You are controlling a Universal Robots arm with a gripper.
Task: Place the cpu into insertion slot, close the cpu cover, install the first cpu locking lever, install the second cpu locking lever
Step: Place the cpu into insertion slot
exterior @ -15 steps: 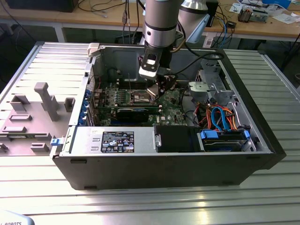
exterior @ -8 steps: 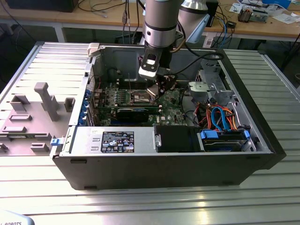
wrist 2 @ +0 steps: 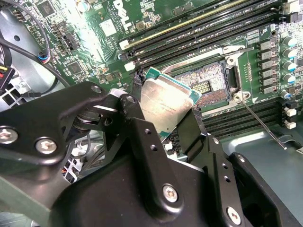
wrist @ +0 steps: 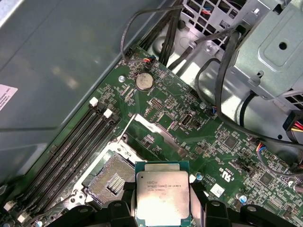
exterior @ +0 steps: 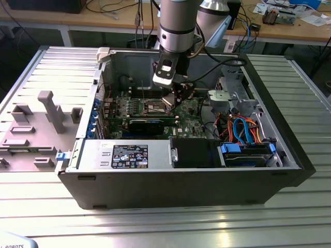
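My gripper [wrist: 163, 210] is shut on the cpu [wrist: 162, 194], a flat square chip with a silvery top held by two opposite edges between the black fingers [wrist 2: 142, 127]. The cpu [wrist 2: 165, 106] hangs tilted just above the green board, beside the insertion slot [wrist 2: 208, 85] and apart from it. The insertion slot [wrist: 111, 182] lies bare, its field of contacts showing. The cpu cover [wrist: 154, 135] stands swung up at the slot's edge. A thin wire locking lever [wrist 2: 260, 118] sticks out free beside the slot. In the exterior view the gripper [exterior: 176, 98] sits low inside the open computer case, over the board.
Long black memory slots [wrist: 71, 151] run along both sides of the insertion slot. Black cable bundles [wrist: 222, 94] and a grey metal drive cage [wrist: 274, 42] crowd one side. The case walls [exterior: 181, 191], a power supply [exterior: 124, 155] and a grey fixture [exterior: 41, 113] surround the board.
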